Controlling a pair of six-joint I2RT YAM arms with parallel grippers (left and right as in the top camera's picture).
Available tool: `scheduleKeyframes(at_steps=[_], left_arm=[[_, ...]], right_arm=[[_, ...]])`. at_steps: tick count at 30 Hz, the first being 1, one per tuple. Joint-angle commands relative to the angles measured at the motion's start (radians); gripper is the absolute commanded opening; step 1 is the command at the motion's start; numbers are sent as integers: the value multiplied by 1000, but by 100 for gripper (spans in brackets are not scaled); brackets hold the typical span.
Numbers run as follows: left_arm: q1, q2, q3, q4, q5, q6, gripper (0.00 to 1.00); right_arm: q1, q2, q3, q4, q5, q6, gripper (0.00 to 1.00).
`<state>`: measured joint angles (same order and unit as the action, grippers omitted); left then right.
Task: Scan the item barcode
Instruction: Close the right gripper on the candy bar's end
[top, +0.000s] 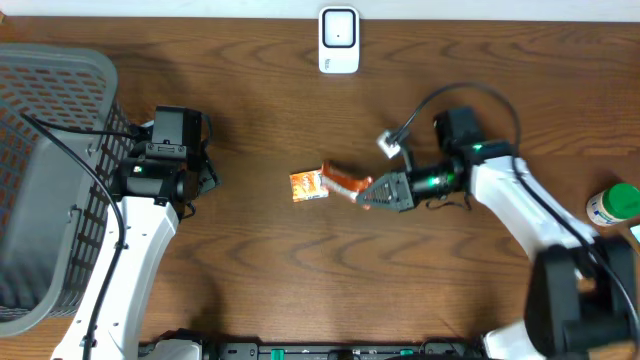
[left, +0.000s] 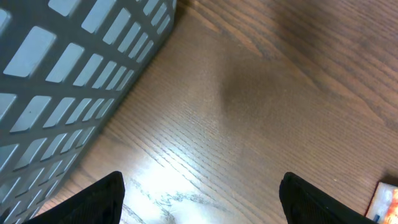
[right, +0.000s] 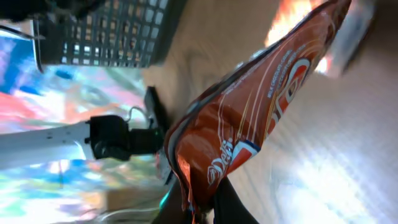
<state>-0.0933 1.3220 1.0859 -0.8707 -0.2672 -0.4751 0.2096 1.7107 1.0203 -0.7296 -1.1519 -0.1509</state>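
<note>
- Two arms in play, and the right gripper (top: 368, 192) has the packet (top: 343, 182): its jaws are clamped together on the packet's right end, near the middle of the table (top: 260, 280).
- From the grip the packet sticks out leftward, and its far end comes just beside a small orange item (top: 308, 186) lying flat on the wood.
- Up at the far edge sits the white scanner (top: 339, 40), well apart from the packet, with bare wood between them.
- Over on the left, the left gripper (top: 200, 178) hangs with its fingers (left: 93, 202) spread apart and only tabletop between them.
- Right beside that arm stands the grey basket (top: 60, 70), its slotted wall filling the left side of the table, so that side is tight.
- On the right edge a green-capped bottle (top: 612, 204) stands near the right arm's base, well away from the packet.
- Open wood runs across the front of the table between the two arms, and again from the packet up towards the scanner.
- Close in on the right wrist view, the packet is glossy orange-brown with white swirling lines and white lettering, slightly crumpled and pinched at the held end.
- That lettering is blurred; it seems to read "Delfi", with a line of small print along the pack.
</note>
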Motion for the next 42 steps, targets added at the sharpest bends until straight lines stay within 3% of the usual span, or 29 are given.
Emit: scheduleKeyframes(at_steps=[1,11,24,25,26,27,28,35,36,39,40,42], left_arm=[[2,3,0,-3,-2,-9,80],[2,3,0,-3,-2,-9,80],[2,3,0,-3,-2,-9,80],[2,3,0,-3,-2,-9,80],[2,3,0,-3,-2,-9,80],[2,3,0,-3,-2,-9,80],[2,3,0,-3,-2,-9,80],[2,3,0,-3,-2,-9,80],[2,3,0,-3,-2,-9,80],[2,3,0,-3,-2,-9,80],[2,3,0,-3,-2,-9,80],[2,3,0,-3,-2,-9,80]], right_arm=[[-29,98,-35,13,-127,-24,1],[-170,185,-35,-12,117,-7,1],[-216,185,-35,-7,161,-22,4],[-216,185,-35,-7,161,-22,20],[-216,185,-35,-7,161,-22,71],[-216,185,-35,-6,165,-18,99],[-217,185,-34,-7,168,-15,99],[-240,163,13,-75,155,14,99],[-241,157,16,-76,149,30,95],[-241,139,25,-77,142,127,15],[-241,134,27,-79,135,142,1],[-241,119,27,-78,24,154,1]])
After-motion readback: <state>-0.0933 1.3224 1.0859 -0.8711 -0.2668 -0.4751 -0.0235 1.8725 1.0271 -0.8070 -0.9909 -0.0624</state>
